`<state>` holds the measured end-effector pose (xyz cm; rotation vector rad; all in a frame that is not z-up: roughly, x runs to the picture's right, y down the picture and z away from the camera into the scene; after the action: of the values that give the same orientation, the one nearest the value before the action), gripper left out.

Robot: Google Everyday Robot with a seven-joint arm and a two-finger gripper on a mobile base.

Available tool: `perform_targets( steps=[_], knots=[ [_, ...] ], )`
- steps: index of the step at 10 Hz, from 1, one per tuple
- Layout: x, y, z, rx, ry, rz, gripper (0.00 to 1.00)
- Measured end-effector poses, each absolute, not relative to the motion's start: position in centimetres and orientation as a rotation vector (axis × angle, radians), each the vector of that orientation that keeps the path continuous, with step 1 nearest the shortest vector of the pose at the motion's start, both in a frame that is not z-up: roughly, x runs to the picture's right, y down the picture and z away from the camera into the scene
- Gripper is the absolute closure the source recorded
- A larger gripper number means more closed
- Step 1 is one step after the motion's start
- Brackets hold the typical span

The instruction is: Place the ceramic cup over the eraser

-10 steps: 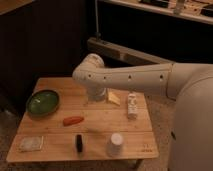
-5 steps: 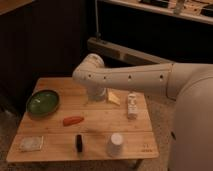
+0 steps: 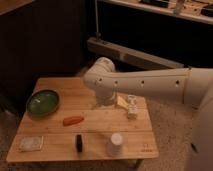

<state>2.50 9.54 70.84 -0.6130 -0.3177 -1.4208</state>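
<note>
The white ceramic cup (image 3: 115, 144) stands on the wooden table (image 3: 62, 86) near its front edge, right of centre. The black eraser (image 3: 78, 142) lies a short way to the cup's left, apart from it. My gripper (image 3: 102, 103) hangs at the end of the white arm over the back middle of the table, well behind both things and mostly hidden by the arm's wrist. It stands open and holds nothing.
A wide green bowl (image 3: 43, 102) sits at the table's left. An orange carrot-shaped thing (image 3: 73, 120) lies in the middle. A pale packet (image 3: 31, 143) is at the front left. A small white box (image 3: 132, 108) rests at the back right.
</note>
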Motion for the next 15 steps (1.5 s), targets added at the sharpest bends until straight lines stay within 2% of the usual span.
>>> perform_targets(
  steps=[3,7,11,15],
  knots=[
    [3.4,10.1,70.1,-0.621,-0.347,-1.417,0.04],
    [7.2,13.0,68.7,-0.634,-0.369,-1.415,0.04],
    [6.8,15.9,68.6,-0.651,-0.405,-1.444,0.04],
    [7.7,16.8,68.7,-0.659,-0.440,-1.480,0.04]
  ],
)
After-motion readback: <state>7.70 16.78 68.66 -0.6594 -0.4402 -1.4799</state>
